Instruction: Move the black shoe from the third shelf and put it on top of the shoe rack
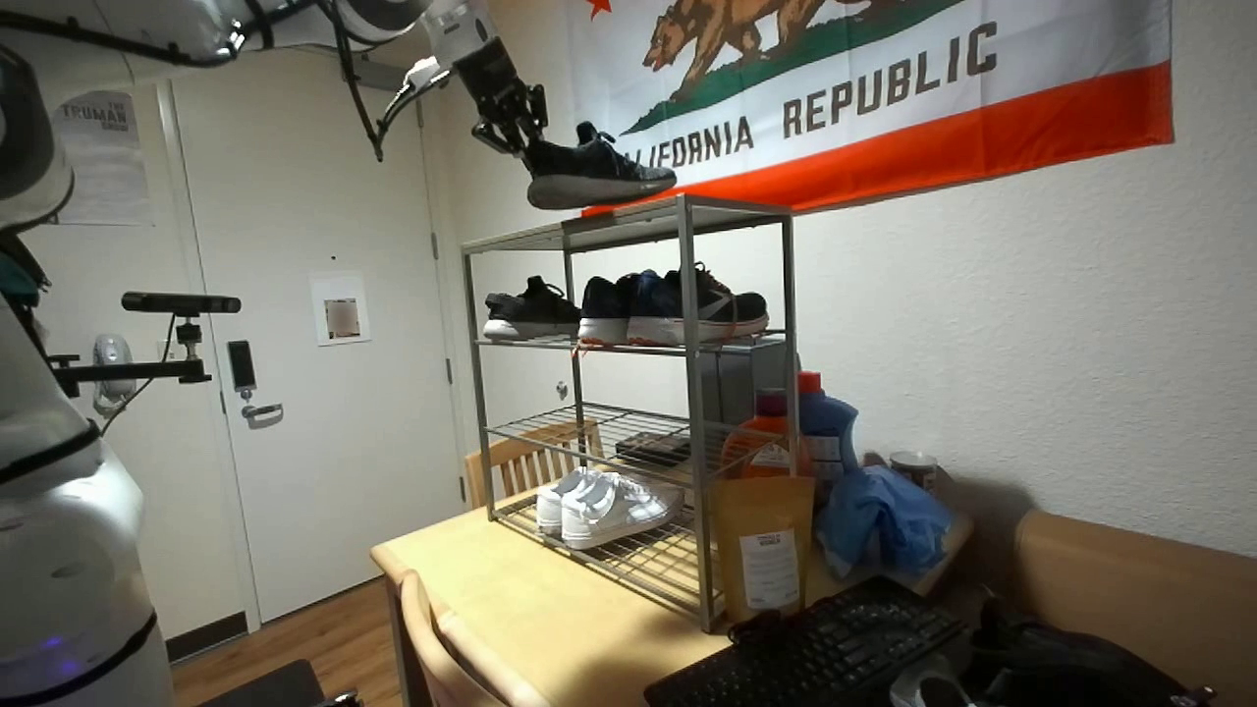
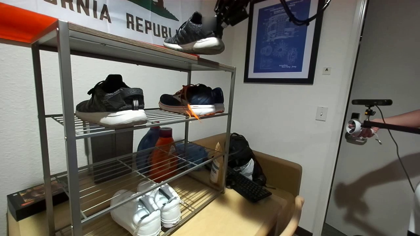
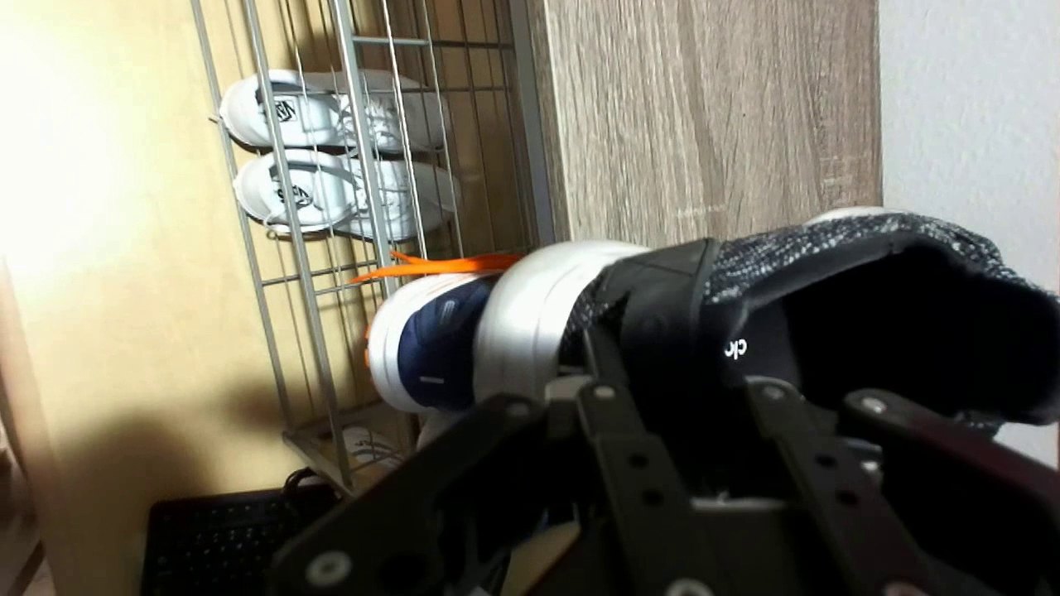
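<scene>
The black shoe (image 1: 601, 179) is held by its heel in the gripper (image 3: 679, 368), at the top of the shoe rack (image 1: 696, 462). The gripper is clamped on the heel wall: one finger is set inside the shoe's opening and the other is laid against the outside, as is seen in the wrist view. The toe is pointed toward the wall (image 1: 982, 344), where a flag (image 1: 874, 98) is hung. The wood-grain top board (image 3: 696, 108) is not yet touched by the sole.

On the third shelf (image 2: 180, 121), just below the top, another dark shoe (image 2: 113, 105) with a white sole is placed toward one end, and the bluish dark shoes (image 2: 201, 96) are set side by side toward the other, with orange laces (image 2: 193, 112) hung over the edge. White shoes (image 1: 609, 516) are stood side by side on the lowest tier (image 1: 628, 586).

The rack is carried by the wooden surface (image 1: 560, 628). A tan pouch (image 1: 761, 511) is stood upright just beside a corner post (image 1: 702, 550), and a keyboard (image 1: 825, 638) is laid near it. An orange bottle (image 2: 163, 164) and a blue bottle (image 2: 146, 147) are seen near the rack in both exterior views.
</scene>
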